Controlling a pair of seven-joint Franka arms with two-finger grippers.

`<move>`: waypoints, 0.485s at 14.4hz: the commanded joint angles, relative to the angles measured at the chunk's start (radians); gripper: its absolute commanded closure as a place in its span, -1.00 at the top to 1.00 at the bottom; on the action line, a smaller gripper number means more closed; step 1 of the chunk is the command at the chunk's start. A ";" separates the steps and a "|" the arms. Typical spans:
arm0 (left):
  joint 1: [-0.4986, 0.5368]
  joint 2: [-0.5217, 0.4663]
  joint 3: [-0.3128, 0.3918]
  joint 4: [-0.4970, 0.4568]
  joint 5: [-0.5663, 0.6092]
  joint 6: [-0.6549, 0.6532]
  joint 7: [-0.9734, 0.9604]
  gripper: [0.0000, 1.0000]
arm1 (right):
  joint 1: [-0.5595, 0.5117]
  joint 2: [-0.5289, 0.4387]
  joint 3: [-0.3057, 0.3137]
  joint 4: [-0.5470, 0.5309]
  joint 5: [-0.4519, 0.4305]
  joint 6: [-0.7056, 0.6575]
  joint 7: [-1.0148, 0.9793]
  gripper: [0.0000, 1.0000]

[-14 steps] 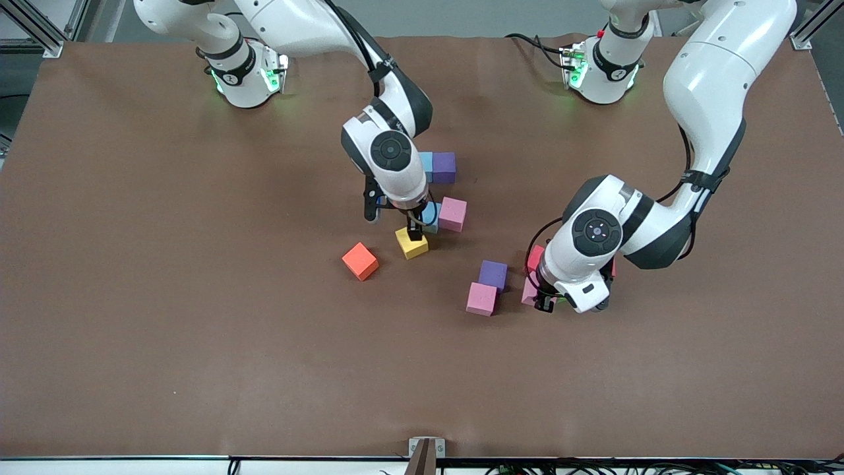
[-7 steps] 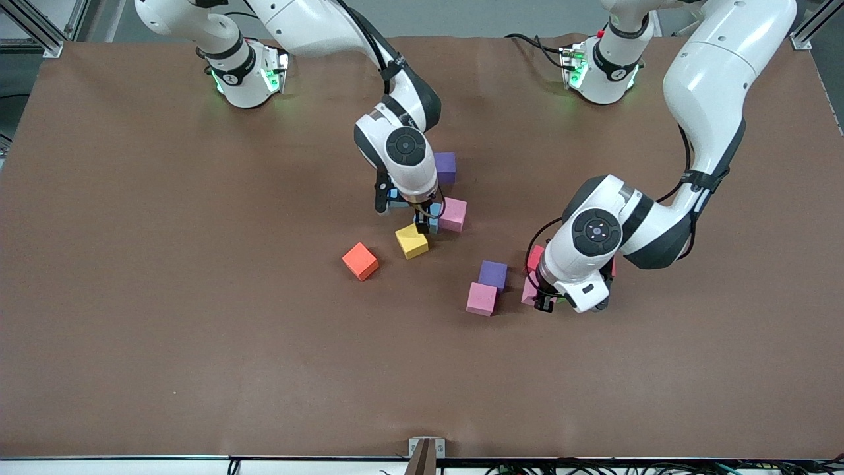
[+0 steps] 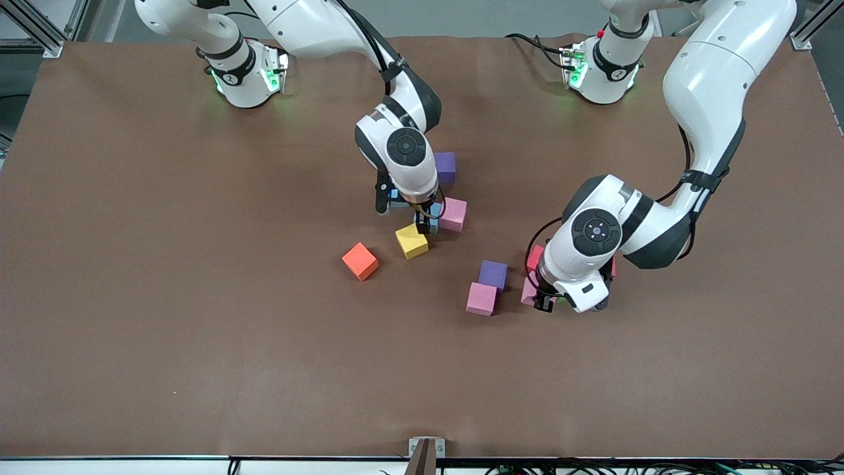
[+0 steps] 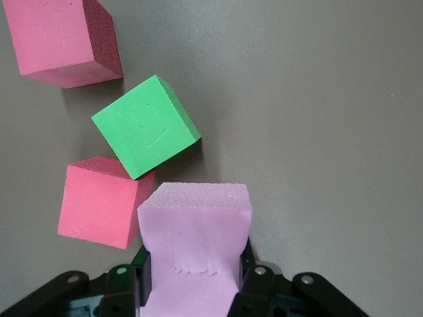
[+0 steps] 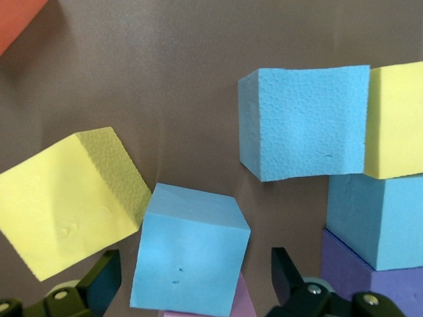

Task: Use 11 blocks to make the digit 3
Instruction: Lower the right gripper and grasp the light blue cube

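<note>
Front view, nearest row: a pale pink foam cube (image 3: 481, 299) lies loose on the brown table (image 3: 198, 343); beside it, toward the left arm's end, the left gripper (image 3: 546, 302) is held well above a small cluster.
Left gripper: jaws clamped on a second pink foam cube (image 4: 195, 244), squeezed at two opposite faces, likely so it can be lifted and carried to the figure.
Beside that grip: a green foam cube (image 4: 145, 135) and two red-pink cubes (image 4: 99, 211) lie close by; the green one is not part of the digit, so it is best left alone.
Next row out: a purple foam cube (image 3: 493, 274) touches the loose pink one; an orange foam cube (image 3: 360, 260) and a tilted yellow foam cube (image 3: 411, 241) lie apart, toward the right arm's end.
Right gripper (image 3: 425, 223): jaws spread wide, one finger on each side of a light blue foam cube (image 5: 188, 254), not yet pinching it; this looks like lining up for a grasp.
Farthest: the digit 3 is only begun, as a tight group of light blue (image 5: 304, 122), yellow (image 5: 396, 119) and purple (image 3: 446, 167) cubes, edges flush.
</note>
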 commanded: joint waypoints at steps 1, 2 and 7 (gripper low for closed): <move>0.004 -0.013 -0.007 -0.001 0.001 -0.019 0.016 -0.40 | 0.007 0.018 -0.005 0.007 0.011 0.018 0.017 0.99; 0.006 -0.013 -0.007 -0.001 0.001 -0.019 0.016 -0.40 | 0.007 0.021 -0.005 0.007 0.011 0.019 0.017 0.99; 0.006 -0.012 -0.007 -0.001 0.002 -0.019 0.016 -0.40 | 0.009 0.023 -0.005 0.007 0.004 0.016 0.017 0.71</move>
